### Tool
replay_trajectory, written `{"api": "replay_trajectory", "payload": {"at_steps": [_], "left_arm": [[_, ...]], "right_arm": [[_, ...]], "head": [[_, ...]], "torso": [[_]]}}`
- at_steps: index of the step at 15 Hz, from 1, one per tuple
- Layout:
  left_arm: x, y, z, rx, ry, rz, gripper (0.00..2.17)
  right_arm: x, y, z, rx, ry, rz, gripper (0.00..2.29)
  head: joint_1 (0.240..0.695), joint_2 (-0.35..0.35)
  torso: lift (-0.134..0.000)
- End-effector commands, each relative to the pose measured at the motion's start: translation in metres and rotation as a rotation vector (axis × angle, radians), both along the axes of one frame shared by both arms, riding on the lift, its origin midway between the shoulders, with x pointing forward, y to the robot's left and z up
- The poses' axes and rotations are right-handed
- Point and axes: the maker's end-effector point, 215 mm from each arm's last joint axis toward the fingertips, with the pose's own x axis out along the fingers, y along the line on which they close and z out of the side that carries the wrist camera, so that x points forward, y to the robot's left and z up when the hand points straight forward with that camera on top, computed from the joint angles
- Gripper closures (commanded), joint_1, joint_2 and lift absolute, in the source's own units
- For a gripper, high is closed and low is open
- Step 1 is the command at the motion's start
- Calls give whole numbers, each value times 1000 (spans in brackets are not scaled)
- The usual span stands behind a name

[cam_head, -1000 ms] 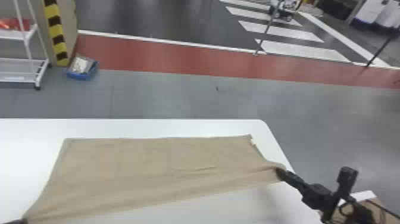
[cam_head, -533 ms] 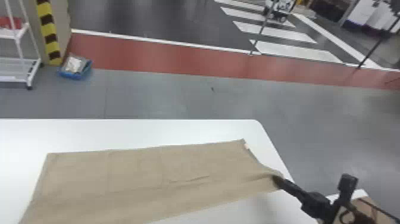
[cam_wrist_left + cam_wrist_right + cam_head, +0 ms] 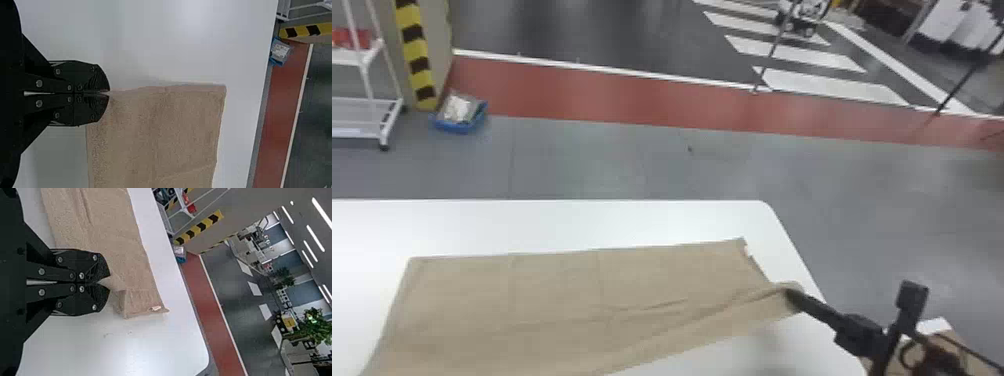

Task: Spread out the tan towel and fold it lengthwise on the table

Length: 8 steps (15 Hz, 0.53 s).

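"The right gripper [image 3: 789, 295] is pinched on the tan towel [image 3: 557, 290], with a little peak of cloth between its tips. Half a second ago it sat slightly closer to the robot."

"What about the cloth beside it?"

"A ridge slants away from those tips, toward the robot's left. It was flatter there half a second ago. The white tag [image 3: 748, 250] lies just beyond the tips, on the short end."

"And the left gripper [image 3: 109, 92]?"

"Closed as well, clamped on the towel's left edge. The far left corner lies straight out ahead of it."

"So where does the towel lie?"

"On the white table [image 3: 582, 225], long and narrow, reaching from one gripper to the other. Its far edge is beyond both of them, and closer to the robot than a second ago, most of all toward the left gripper's end."
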Motion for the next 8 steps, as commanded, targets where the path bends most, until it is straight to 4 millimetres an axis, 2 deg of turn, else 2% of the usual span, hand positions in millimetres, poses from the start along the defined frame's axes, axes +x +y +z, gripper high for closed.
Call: {"api": "replay_trajectory", "payload": {"at_steps": [1,3,4,6,8], "left_arm": [[10,-1,4,13,20,-6,1717],[13,3,16,22,23,-1,1717],[11,4,21,21,26,0,1717],[3,1,16,13,53,-5,1717],[10,2,17,20,49,-5,1717]], "right_arm": [[20,-1,-2,12,18,-11,2246],[29,-3,-3,56,49,-30,2246],[26,-3,-5,81,64,-40,2246],[22,-6,-6,86,64,-48,2246],[29,-4,-2,84,64,-41,2246]], "head": [[695,-350],[695,-340],[695,-337],[695,-330],[695,-337]], "torso": [[0],[0],[0],[0],[0]]}}
